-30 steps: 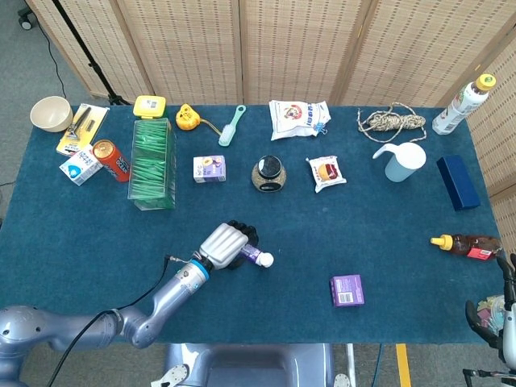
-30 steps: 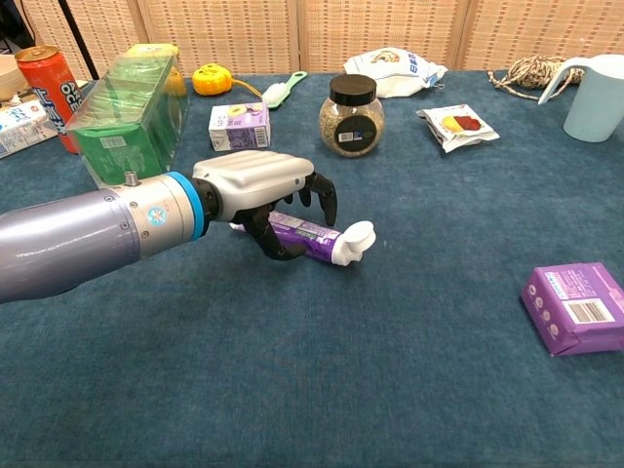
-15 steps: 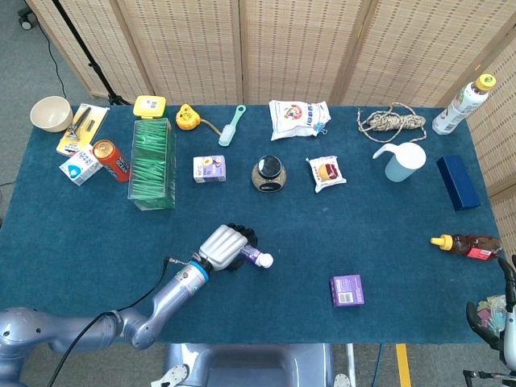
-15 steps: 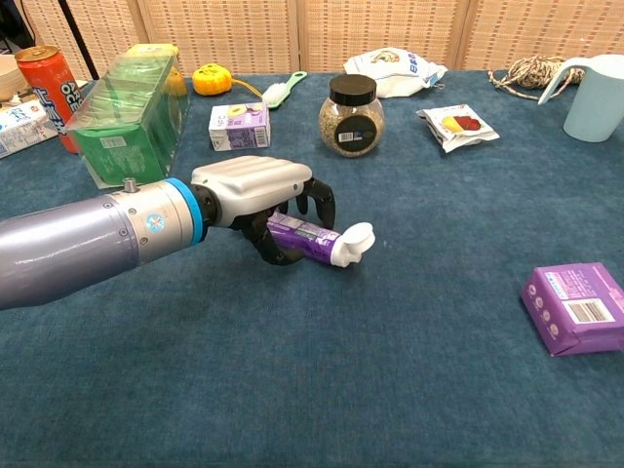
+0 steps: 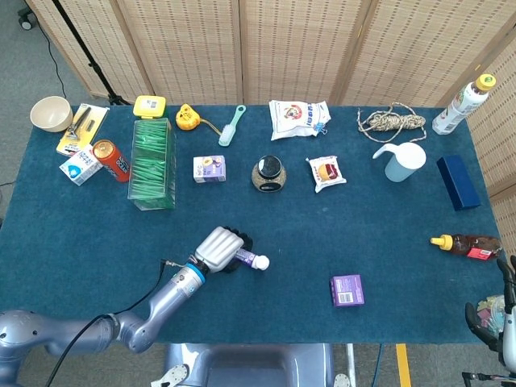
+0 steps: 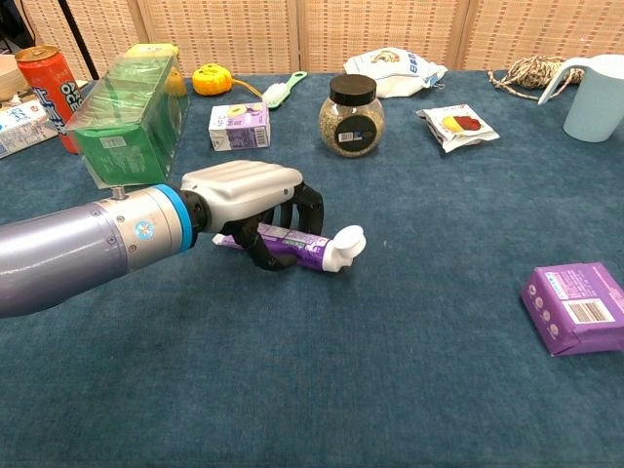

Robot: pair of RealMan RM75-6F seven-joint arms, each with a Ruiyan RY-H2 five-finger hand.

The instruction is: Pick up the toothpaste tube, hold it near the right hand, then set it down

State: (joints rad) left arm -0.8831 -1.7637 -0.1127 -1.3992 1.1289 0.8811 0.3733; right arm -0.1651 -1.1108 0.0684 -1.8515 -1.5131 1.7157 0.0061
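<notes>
The toothpaste tube is purple with a white cap and lies about level, low over the blue tablecloth. My left hand grips it from above, fingers curled round its body, while the cap end sticks out to the right. From the head view the same hand sits at the table's front middle, with the tube's cap showing beside it. Whether the tube touches the cloth I cannot tell. Dark fingers and the white body of my right hand show at the bottom right corner, off the table, and its pose is unclear.
A purple box lies to the right of the tube. Behind stand a jar, a small purple carton and a green box. A sauce bottle lies near the right edge, with a jug farther back.
My left hand has come down and slightly left with the tube. The tube has stayed about level, closer to the cloth.
</notes>
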